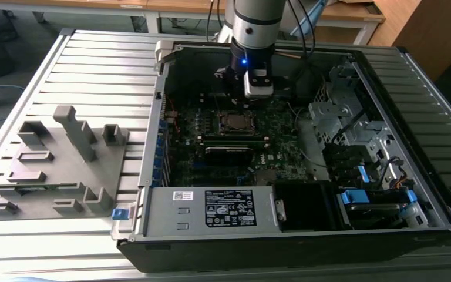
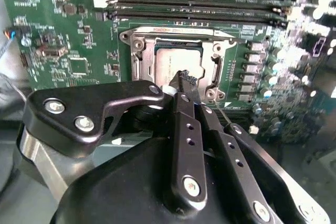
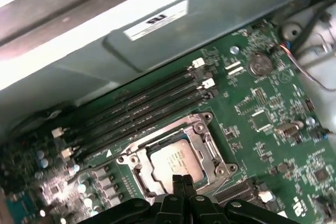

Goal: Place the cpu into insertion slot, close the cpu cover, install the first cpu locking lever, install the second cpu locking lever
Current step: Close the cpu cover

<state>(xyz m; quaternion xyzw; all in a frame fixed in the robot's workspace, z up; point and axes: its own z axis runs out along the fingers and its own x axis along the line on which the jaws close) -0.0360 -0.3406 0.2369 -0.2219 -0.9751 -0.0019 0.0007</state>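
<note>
Cpu [image 3: 176, 158] just beneath pincer [image 3: 182, 180]

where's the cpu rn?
The cpu sits in the insertion slot, beside the long memory slots in both wrist views, just beyond the tool.

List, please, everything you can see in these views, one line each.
table: one, grey, slatted, under everything
fixture: one, grey, on the table at the exterior view's left
case: one, black, open, on the table
power supply: one, grey with a label, in the case
clips: several, blue, in the case at the exterior view's right
motherboard: one, green, in the case
memory slots: four, black, beside the cover
battery: one, silver, on the motherboard
cover: one, silver, lying flat
cpu: one, silver-grey, in the cover's cut-out
arm: one, silver and black, above the cpu; jaws shut at the cover's edge
</note>
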